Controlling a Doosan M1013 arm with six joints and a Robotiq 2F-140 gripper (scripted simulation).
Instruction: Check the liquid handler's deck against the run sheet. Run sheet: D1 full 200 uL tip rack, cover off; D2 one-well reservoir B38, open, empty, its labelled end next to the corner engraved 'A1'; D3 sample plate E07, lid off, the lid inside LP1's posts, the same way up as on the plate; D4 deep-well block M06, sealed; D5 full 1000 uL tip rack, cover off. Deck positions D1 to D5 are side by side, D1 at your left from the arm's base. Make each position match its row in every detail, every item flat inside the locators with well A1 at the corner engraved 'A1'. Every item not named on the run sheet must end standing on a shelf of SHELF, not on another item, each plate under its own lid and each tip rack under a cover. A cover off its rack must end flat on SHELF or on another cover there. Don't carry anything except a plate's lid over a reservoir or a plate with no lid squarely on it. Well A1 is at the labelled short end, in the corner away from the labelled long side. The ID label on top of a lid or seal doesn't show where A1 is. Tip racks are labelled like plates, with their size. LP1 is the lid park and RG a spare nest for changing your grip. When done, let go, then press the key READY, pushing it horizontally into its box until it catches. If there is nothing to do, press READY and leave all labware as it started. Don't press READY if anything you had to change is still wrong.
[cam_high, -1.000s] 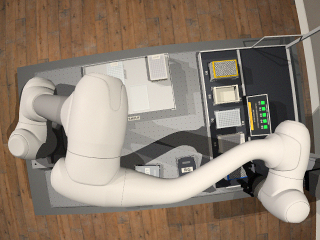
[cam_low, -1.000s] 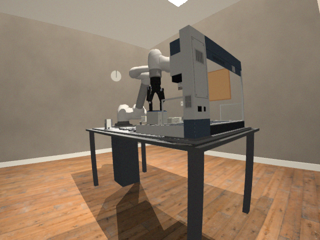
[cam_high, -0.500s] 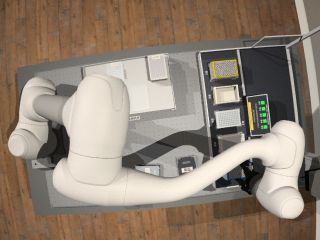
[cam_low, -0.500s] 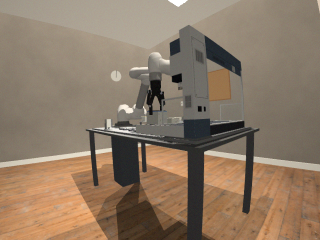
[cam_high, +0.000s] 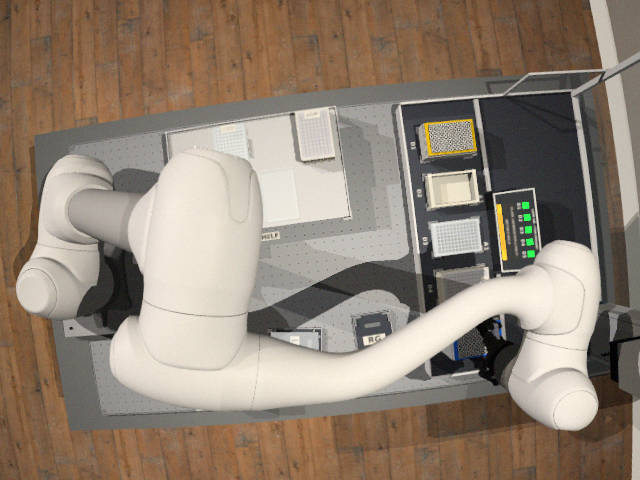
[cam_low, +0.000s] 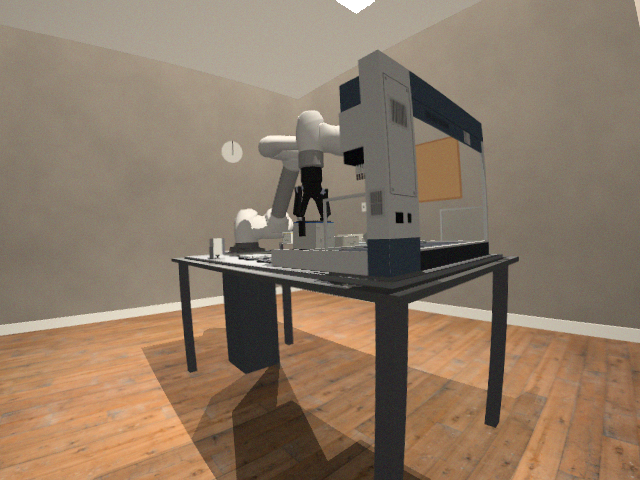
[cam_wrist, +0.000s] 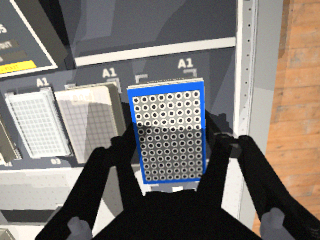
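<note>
The blue-framed tip rack (cam_high: 471, 343) sits in D5, uncovered, with its holes filled; it also shows in the wrist view (cam_wrist: 169, 132) below an engraved 'A1'. My gripper (cam_wrist: 169, 125) is open, with one finger on each long side of the rack and apart from it. In the side view the gripper's fingertips reach just below the rack's top (cam_low: 315, 223). The yellow-framed tip rack (cam_high: 449, 136) is in D1, the open cream reservoir (cam_high: 451, 189) in D2 and the lidless white plate (cam_high: 455, 236) in D3. The grey sealed block (cam_high: 460, 281) is in D4, partly under my arm.
A lid (cam_high: 295, 338) lies in the park next to nest RG (cam_high: 372, 330). SHELF (cam_high: 258, 170) holds a plate (cam_high: 315, 134), a second item (cam_high: 232, 139) and a flat cover (cam_high: 276, 196). The status panel (cam_high: 515, 229) shows green lights. The handler's frame wall runs close beside D5.
</note>
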